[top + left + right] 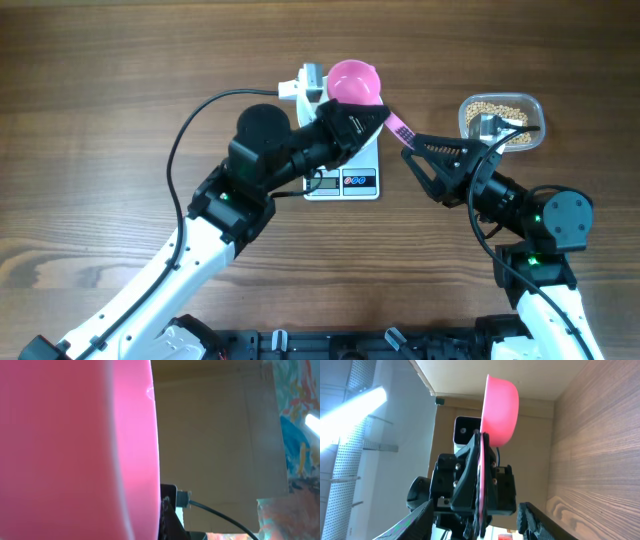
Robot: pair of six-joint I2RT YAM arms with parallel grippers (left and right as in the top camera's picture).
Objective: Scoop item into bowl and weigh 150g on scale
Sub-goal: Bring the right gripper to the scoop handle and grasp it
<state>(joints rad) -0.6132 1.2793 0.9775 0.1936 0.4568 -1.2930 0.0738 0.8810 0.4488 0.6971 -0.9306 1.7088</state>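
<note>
A pink scoop point(354, 80) hangs over the far side of the scale point(342, 182), its handle point(403, 130) pointing right. My left gripper point(372, 118) is shut on that handle. The left wrist view is half filled by the scoop's pink cup point(75, 450). My right gripper point(410, 150) stands open at the handle's free end. In the right wrist view its fingers point(415, 520) stand either side of the thin pink handle point(481, 485) without touching it. Tan beans point(495, 104) lie in a clear tub point(540, 128) at the right. The bowl is hidden.
My right gripper's camera mount shows over the tub of beans. A white object point(305, 84) shows beside the scoop, partly under the left arm, which covers most of the scale's plate. Bare wooden tabletop point(120, 110) stretches to the left and along the front.
</note>
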